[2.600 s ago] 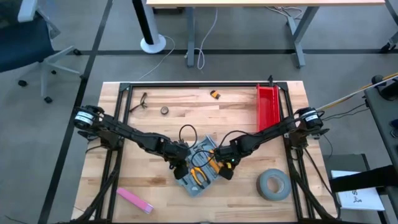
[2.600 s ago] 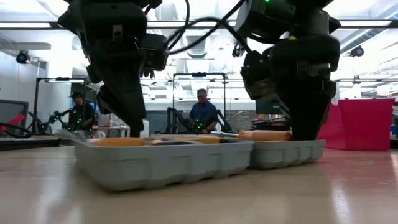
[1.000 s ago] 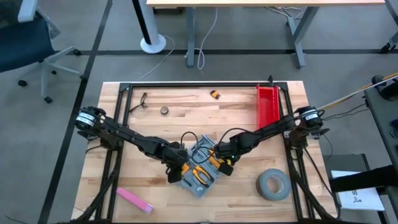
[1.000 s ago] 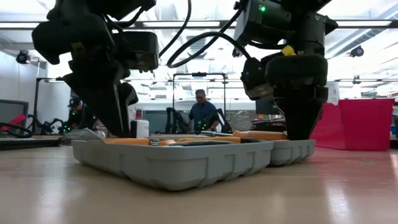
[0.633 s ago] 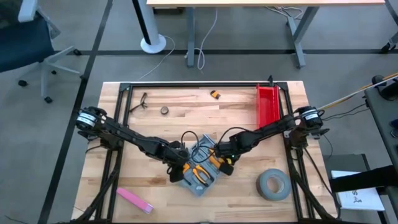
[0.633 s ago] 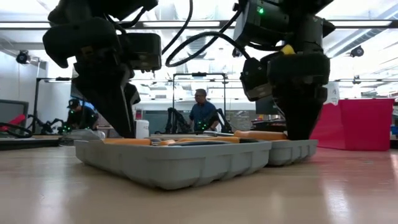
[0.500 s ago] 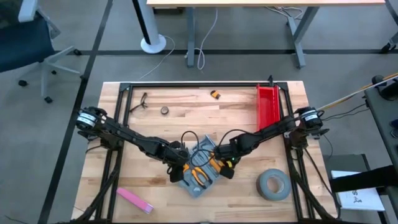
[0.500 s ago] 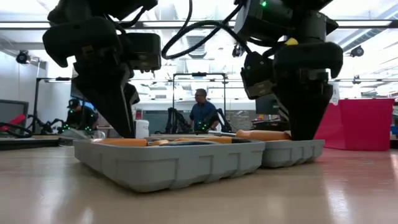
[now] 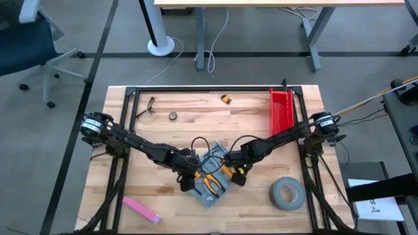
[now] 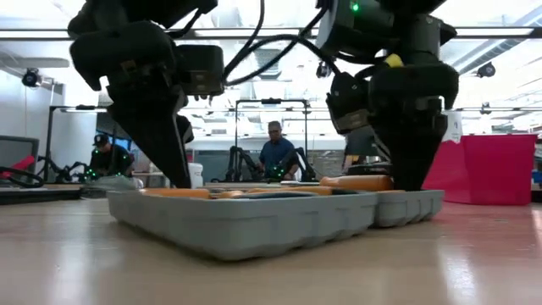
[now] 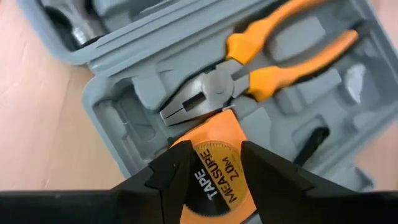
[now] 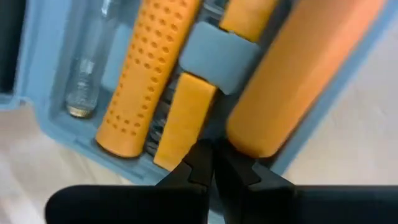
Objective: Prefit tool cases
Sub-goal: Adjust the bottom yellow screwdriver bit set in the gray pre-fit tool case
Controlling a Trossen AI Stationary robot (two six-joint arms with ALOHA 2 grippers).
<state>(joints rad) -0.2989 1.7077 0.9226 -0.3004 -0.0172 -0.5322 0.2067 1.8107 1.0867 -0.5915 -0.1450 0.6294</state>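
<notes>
Your desk (image 9: pixel 157 124) carries the open tool case (image 9: pixel 210 179) just toward six o'clock of its centre, both halves flat, with both arms meeting over it. Well off at four o'clock sits the grey tape roll (image 9: pixel 286 194), and the red bin (image 9: pixel 281 112) stands at two o'clock.

Your left tool (image 11: pixel 214 163) is clamped on the orange tape measure (image 11: pixel 217 169), hovering over the half that holds the orange-handled pliers (image 11: pixel 261 65). The risk: the plier jaws lie right beside the measure, so if you lower it off its recess it could ride up on them, sit proud and stop the case from shutting.

Your right tool (image 12: pixel 211 163) is fully closed, empty, its tip at the case wall beside the orange handles (image 12: pixel 149 74). Push there and, I reckon, the whole case slides across the desk, dragging the recess out from under the left tool.
</notes>
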